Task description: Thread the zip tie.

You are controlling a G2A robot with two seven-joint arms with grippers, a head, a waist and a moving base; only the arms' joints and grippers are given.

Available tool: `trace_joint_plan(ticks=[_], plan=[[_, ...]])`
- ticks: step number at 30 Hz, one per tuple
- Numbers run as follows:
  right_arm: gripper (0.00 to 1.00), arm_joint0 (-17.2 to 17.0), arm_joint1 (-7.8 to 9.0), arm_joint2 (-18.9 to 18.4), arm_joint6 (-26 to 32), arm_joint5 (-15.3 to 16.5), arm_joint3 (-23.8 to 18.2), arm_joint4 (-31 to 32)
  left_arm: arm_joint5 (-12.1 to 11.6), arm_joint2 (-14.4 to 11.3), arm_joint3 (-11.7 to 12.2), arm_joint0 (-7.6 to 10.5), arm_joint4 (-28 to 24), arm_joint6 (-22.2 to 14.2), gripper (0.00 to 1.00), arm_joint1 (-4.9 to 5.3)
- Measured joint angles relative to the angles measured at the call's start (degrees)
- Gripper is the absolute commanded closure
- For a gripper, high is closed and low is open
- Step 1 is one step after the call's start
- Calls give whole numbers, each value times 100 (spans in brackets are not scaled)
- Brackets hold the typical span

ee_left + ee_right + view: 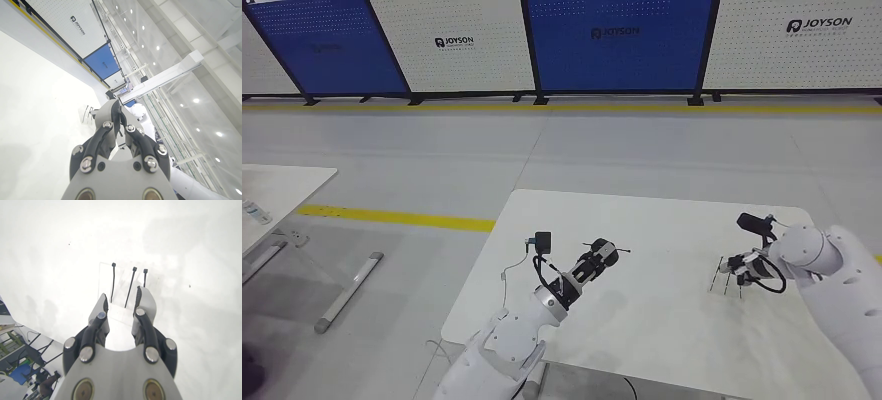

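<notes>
Three black zip ties (113,283) (130,287) (145,277) lie side by side on a clear plate (103,275) on the white table. My right gripper (122,298) hangs open just above their tail ends, the middle tie between its fingers. In the top view that gripper (739,266) sits at the table's right side over the ties (720,277). My left gripper (600,254) is held above the table's middle, shut on a black zip tie (119,112) whose thin end (623,249) pokes out past the fingertips. The same ties (86,113) lie far off in the left wrist view.
The white table (662,330) has bare surface between the two arms. Its left edge (477,270) drops to a grey floor with a yellow line (392,215). Another table (282,190) stands at the far left. Blue and white panels (617,45) line the back.
</notes>
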State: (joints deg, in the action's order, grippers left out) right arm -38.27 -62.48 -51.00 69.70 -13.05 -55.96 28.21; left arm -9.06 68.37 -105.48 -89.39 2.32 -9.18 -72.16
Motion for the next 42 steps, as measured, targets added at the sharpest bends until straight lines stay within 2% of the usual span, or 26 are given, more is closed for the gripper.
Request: trace_joint_plan(ticks=[5, 16, 28, 34, 42], plan=[[69, 139, -92, 144, 14, 0, 247, -1, 0, 0, 0, 0, 0, 0, 100, 0], [80, 388, -296, 391, -48, 42, 764, -79, 0, 0, 0, 0, 0, 0, 100, 0], [76, 701, -543, 655, -101, -5, 1374, -70, 0, 0, 0, 0, 0, 0, 100, 0], [76, 749, -607, 692, -130, 102, 1520, -72, 0, 0, 0, 0, 0, 0, 100, 0], [74, 714, -571, 576, -123, 293, 1485, -67, 0, 0, 0, 0, 0, 0, 100, 0]])
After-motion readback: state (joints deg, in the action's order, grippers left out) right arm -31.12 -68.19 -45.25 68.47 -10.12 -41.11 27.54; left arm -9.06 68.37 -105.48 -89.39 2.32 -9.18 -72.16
